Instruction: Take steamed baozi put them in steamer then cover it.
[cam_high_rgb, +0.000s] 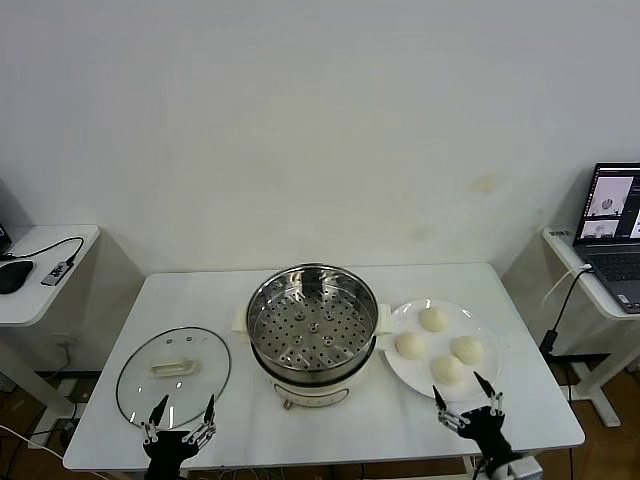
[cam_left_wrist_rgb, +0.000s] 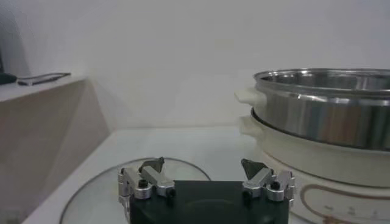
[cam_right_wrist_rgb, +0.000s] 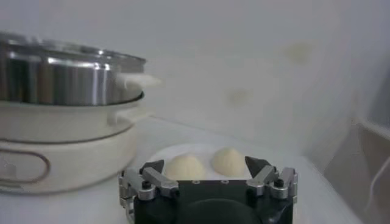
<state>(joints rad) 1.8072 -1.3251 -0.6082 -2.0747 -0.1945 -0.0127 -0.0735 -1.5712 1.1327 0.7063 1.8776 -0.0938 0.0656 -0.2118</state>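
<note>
The steamer (cam_high_rgb: 313, 335), a shiny steel pot with a perforated tray on a cream base, stands uncovered mid-table. Right of it, several white baozi (cam_high_rgb: 433, 319) lie on a flat white plate (cam_high_rgb: 400, 375). A glass lid (cam_high_rgb: 173, 375) lies flat to the steamer's left. My left gripper (cam_high_rgb: 185, 402) hovers open at the lid's near edge, holding nothing. My right gripper (cam_high_rgb: 460, 388) hovers open at the plate's near edge, just short of the closest baozi (cam_high_rgb: 447, 369). The left wrist view shows the left gripper (cam_left_wrist_rgb: 202, 163), lid (cam_left_wrist_rgb: 97, 195) and steamer (cam_left_wrist_rgb: 323, 109). The right wrist view shows the right gripper (cam_right_wrist_rgb: 205, 162) facing two baozi (cam_right_wrist_rgb: 186, 165).
A side table with a laptop (cam_high_rgb: 612, 215) stands at the right. Another side table (cam_high_rgb: 40, 262) with a mouse and cable stands at the left. Both grippers sit near the white table's front edge (cam_high_rgb: 320, 455). A wall rises behind the table.
</note>
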